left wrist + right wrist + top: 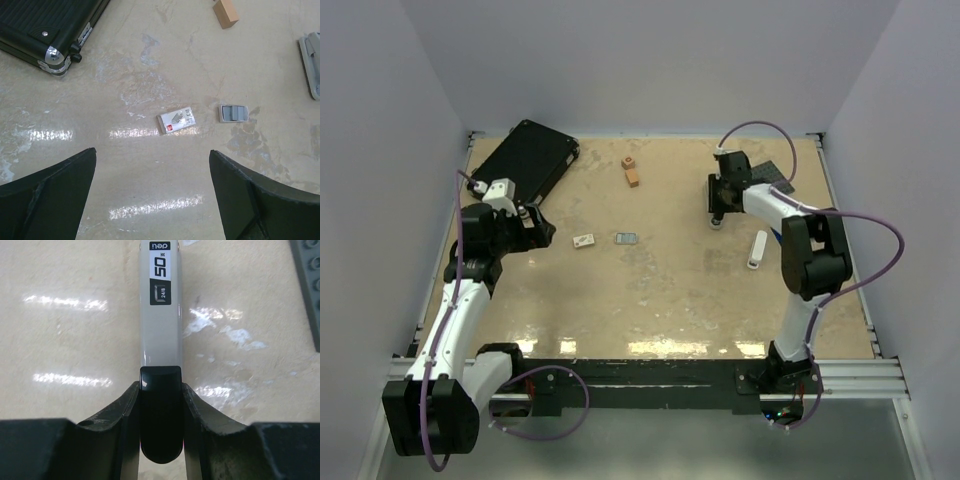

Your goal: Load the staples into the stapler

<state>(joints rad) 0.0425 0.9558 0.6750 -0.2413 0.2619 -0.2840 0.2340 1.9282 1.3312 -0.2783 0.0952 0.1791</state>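
From above, we see the staples (627,238) loose on the mid tabletop (670,300); our left wrist shows the left gripper (152,155) spread wide, empty, facing them; our right gripper (160,390) pinches the stapler (162,315) by its black end, so we judge nothing loaded yet.

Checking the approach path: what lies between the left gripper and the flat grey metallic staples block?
A small white rectangular box, apart from the flat grey staples block; top view shows it.

arms (455,310): white links, black joints | cables (760,123): purple | tool fingers (50,200): black
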